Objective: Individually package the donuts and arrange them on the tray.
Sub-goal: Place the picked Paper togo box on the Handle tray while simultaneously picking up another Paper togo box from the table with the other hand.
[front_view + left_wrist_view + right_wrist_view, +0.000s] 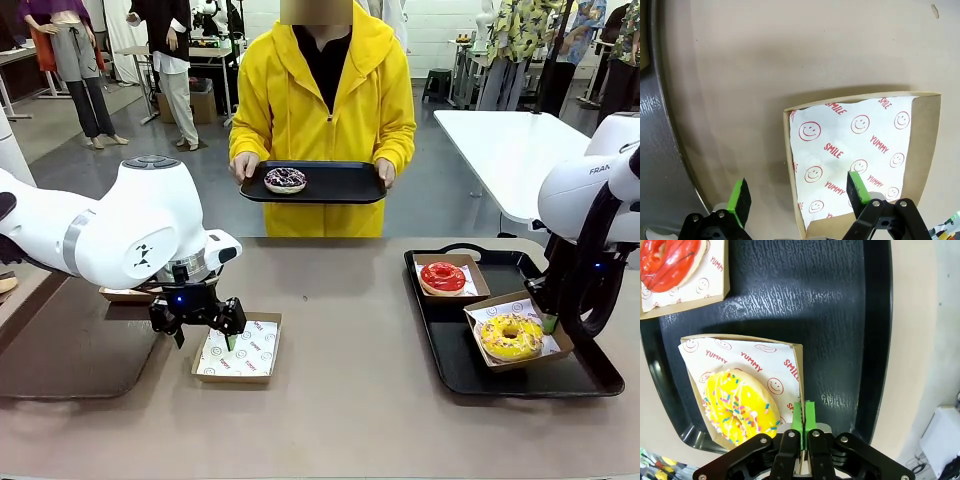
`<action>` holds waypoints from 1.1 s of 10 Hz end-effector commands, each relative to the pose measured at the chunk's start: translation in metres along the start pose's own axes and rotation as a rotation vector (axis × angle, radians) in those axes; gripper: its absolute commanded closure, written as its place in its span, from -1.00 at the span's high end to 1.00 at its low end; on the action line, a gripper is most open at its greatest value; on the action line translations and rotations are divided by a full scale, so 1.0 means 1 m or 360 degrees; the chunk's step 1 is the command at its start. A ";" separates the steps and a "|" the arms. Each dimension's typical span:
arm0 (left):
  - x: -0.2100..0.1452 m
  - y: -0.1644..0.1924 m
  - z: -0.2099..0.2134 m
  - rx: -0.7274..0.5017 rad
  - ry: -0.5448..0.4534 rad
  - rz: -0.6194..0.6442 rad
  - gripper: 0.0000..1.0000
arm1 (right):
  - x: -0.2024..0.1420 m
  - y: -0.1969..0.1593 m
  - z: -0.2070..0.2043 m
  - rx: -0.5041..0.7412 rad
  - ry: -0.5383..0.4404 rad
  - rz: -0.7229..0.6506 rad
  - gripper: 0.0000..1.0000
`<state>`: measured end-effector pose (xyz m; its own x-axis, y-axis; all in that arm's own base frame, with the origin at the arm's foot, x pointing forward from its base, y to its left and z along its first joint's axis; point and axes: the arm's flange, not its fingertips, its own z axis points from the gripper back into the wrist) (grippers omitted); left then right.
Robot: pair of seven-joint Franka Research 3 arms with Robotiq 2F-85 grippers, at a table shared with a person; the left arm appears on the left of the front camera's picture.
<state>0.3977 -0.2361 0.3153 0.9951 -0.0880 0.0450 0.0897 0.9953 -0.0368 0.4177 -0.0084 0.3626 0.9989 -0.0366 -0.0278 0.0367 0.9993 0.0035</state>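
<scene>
Two donuts boxed on tray; third box being set up.

Left gripper point(203, 322) spread wide, holding nothing, astride the empty box point(240, 350) edge, lower left. Right gripper point(803, 416) pinches the yellow donut point(511, 336) box rim, probably to position it. Red donut point(443, 277) boxed beside it. Person holds sprinkled dark donut point(285, 179) at top centre, ready to hand over.

Glossy red donut point(442, 277), yellow sprinkled donut point(510, 336), black tray point(470, 370), red smiley-printed white paper point(850, 155).
</scene>
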 end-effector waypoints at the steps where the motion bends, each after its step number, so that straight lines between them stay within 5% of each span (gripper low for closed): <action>1: 0.005 -0.006 -0.003 0.0047 -0.0033 0.0029 1.00 | 0.004 0.000 -0.005 0.0012 -0.0008 0.0026 -0.96; 6: 0.006 -0.005 -0.009 0.0040 -0.0003 0.0027 1.00 | 0.002 0.001 -0.006 0.0013 0.0000 0.0041 -0.96; 9: 0.007 -0.006 -0.007 -0.0006 -0.0018 0.0037 -0.75 | 0.003 0.002 -0.006 0.0021 -0.0001 0.0054 0.85; 10: 0.006 -0.006 -0.002 -0.0014 -0.0038 0.0039 -1.00 | 0.003 0.001 -0.006 0.0024 -0.0004 0.0052 1.00; 11: 0.006 -0.006 0.001 -0.0019 -0.0049 0.0042 -1.00 | 0.003 0.001 -0.006 0.0025 -0.0003 0.0050 1.00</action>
<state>0.4046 -0.2384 0.3136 0.9948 -0.0897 0.0480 0.0917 0.9949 -0.0413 0.4186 -0.0067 0.3575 0.9991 -0.0174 -0.0380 0.0176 0.9998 0.0038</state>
